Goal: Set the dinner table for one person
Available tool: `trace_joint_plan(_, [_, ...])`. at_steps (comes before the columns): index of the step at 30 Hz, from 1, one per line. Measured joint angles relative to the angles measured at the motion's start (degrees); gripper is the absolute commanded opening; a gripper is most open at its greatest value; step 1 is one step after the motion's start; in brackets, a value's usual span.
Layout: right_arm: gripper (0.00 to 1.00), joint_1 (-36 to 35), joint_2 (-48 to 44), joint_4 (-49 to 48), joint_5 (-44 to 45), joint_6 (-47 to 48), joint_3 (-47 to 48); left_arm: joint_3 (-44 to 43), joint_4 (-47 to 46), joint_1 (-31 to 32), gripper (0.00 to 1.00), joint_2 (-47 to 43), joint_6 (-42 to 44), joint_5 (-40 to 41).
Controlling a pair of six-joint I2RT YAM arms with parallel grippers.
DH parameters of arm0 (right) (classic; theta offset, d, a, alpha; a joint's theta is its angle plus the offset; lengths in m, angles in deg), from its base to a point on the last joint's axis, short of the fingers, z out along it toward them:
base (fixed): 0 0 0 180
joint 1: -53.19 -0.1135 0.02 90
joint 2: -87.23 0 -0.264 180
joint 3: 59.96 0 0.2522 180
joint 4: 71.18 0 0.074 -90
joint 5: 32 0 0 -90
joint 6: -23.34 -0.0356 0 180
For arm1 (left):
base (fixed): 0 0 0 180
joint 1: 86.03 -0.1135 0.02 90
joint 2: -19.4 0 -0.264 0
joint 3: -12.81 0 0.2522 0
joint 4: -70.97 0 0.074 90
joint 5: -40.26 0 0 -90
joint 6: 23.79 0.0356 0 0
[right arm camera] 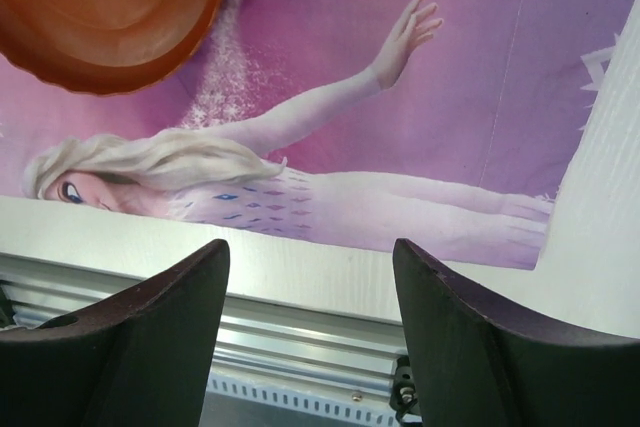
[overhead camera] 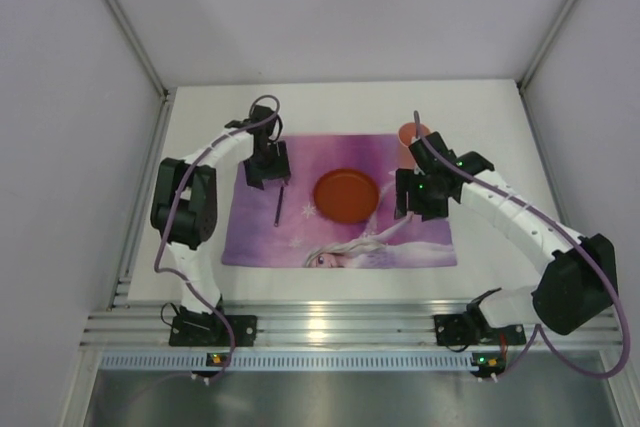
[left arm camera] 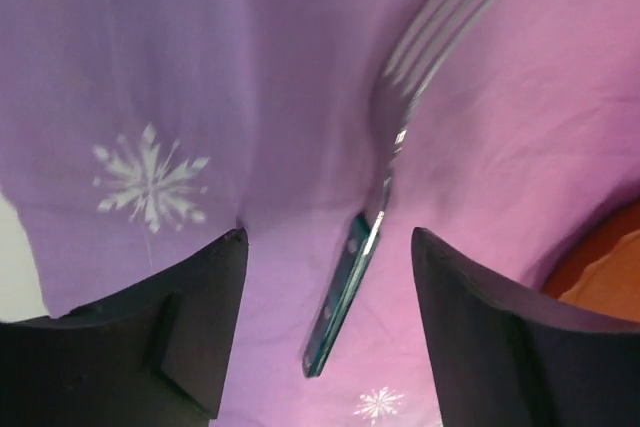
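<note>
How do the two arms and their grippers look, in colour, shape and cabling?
Both the left arm and the right arm have white links with bulky black joints. A purple cable runs along each. The left gripper and right gripper have two broad black fingers each.

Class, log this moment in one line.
left hand open above fork | fork flat on placemat, left of plate | right hand open, empty

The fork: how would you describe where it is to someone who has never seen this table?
Find the white table, then the purple princess placemat lying on it. Left of the orange plate at the mat's middle lies the fork. It is the only thin, dark-handled metal piece there, unlike the round plate and the orange cup.
</note>
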Motion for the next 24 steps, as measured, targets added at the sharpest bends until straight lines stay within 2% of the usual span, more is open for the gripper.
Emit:
trace_joint_plan(1, [0.67,0.0,-0.3,0.2,0.0,-0.1,-0.1,1.2,0.1,-0.1,0.88,-0.4,0.1,0.9])
trace_joint_plan(3, [0.67,0.0,-0.7,0.4,0.0,-0.2,-0.3,3.5,0.7,-0.3,0.92,-2.1,0.2,2.6])
trace_joint_plan(8, [0.67,0.0,-0.7,0.6,0.0,0.0,-0.4,10.1,2.5,-4.7,0.93,-11.9,0.5,6.2])
trace_joint_plan(14, [0.67,0.0,-0.7,0.9,-0.4,1.0,-0.3,17.0,3.4,-20.7,0.92,-25.1,2.1,10.6])
trace_joint_plan(17, [0.67,0.0,-0.4,1.0,-0.7,1.9,-0.3,19.5,4.3,-24.7,0.91,-26.0,3.3,14.0])
trace_joint_plan(24, [0.67,0.0,1.9,2.3,-0.8,3.0,1.3,23.8,6.5,-26.9,0.87,-22.3,4.7,18.9])
